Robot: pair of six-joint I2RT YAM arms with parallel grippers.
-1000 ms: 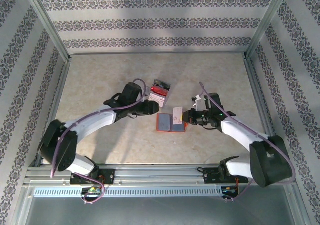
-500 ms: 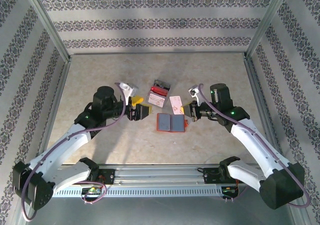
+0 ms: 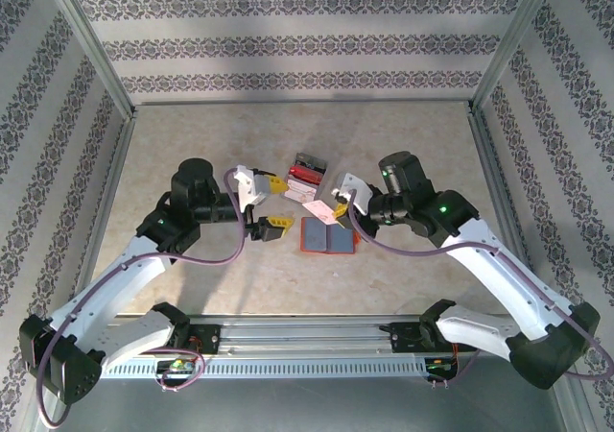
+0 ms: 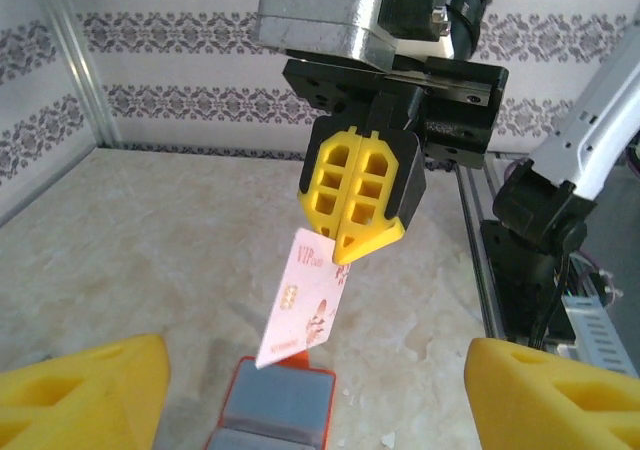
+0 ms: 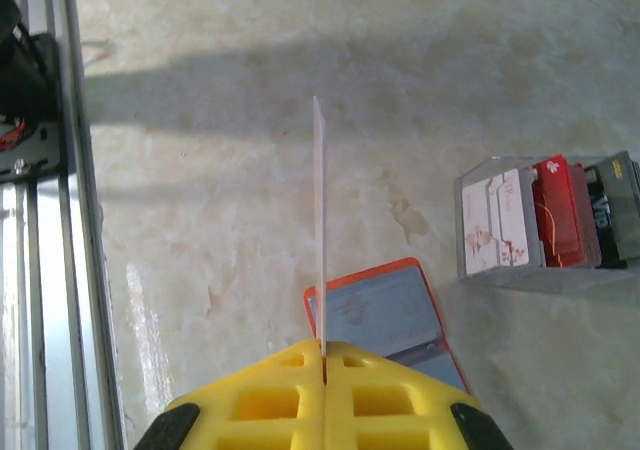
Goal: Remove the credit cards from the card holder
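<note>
Now the right tool (image 4: 352,235) has swung its card (image 4: 300,310) over the card holder (image 3: 327,235).

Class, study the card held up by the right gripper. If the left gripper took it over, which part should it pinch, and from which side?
Pinch the card's free lower end across its flat faces, coming in edge-on from the left arm's side. The right gripper clamps only the top corner, so most of the thin, tilted card hangs bare above the holder. The open left gripper probably has room there.

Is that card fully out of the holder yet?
Out. The right gripper pinches the card in the air, its whole length free; the card holder lies open below it.
</note>
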